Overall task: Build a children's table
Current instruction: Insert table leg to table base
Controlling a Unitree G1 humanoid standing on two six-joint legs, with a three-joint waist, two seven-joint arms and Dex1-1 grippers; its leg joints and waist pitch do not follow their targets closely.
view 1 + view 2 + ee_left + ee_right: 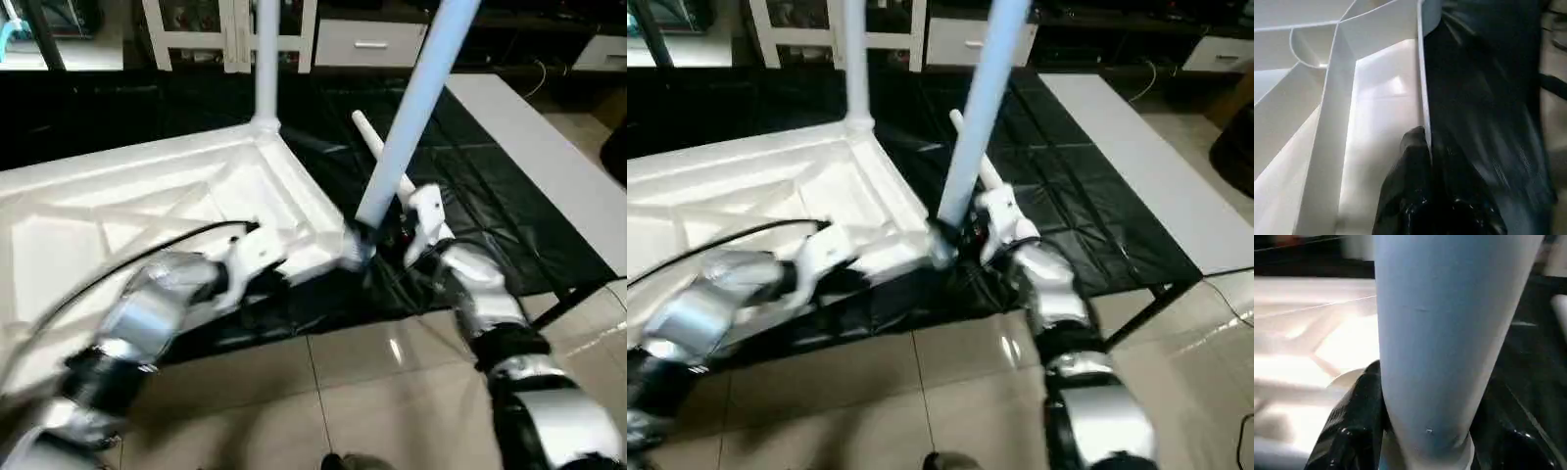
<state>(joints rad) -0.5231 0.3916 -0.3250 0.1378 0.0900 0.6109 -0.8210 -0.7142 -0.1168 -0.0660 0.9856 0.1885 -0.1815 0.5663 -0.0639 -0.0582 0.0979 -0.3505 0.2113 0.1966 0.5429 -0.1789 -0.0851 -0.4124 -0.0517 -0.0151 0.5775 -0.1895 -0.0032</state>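
Leg (pixel 416 108) clamped in our right gripper (pixel 377 233), leaning right off vertical over top's (pixel 147 196) near corner socket; left gripper (pixel 1422 147) pinches top's rim.

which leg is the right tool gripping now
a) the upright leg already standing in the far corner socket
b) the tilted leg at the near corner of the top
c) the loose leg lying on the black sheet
b: the right tool is shut on the tilted leg, whose foot sits at the near corner of the table top.
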